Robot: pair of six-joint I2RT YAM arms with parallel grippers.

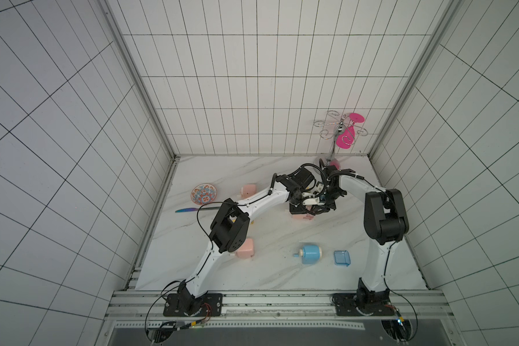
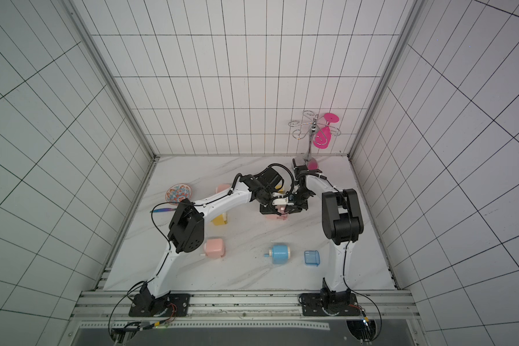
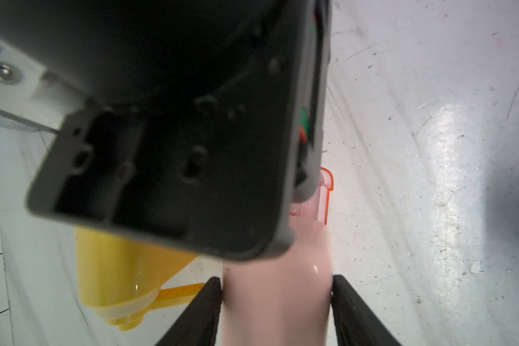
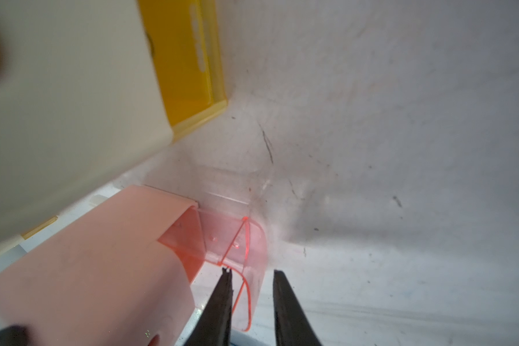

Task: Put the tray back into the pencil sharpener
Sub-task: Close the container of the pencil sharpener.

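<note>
**Left gripper** (image 3: 276,278): clamps the pink pencil sharpener (image 3: 277,308) across its body, with both fingers (image 3: 204,308) pressed flat against opposite sides.

**Right gripper** (image 4: 252,271): stands apart, jaws straddling the outer end of the tray (image 4: 234,239) (a gap shows beside one finger; contact at the other cannot be told).

**Tray:** translucent red. Sits partly inside the open end of the pink pencil sharpener, with the outer end projecting over the table (image 4: 402,149). Not fully seated.

**Position in both top views:** slightly right of frame centre, beneath the two meeting wrists. Shows only a lower edge of the pink pencil sharpener (image 1: 300,217) (the rest is hidden by the grippers).

**Yellow sharpener** (image 3: 117,269): lies near the pink pencil sharpener in the left wrist view, crank end toward the camera.

**Other items, by place in a top view:**
- Lower right of centre: blue sharpener (image 1: 310,254) on its side, with the blue tray (image 1: 341,257) near it, not touching.
- Lower left of centre: second pink sharpener (image 1: 246,250), partly behind the left arm.
- Left of centre: third pink sharpener (image 1: 248,189), patterned plate (image 1: 203,193) and knife (image 1: 188,210).
- Upper right: wire glass rack (image 1: 339,129) carrying a magenta glass (image 1: 346,138), hung upside down.
</note>
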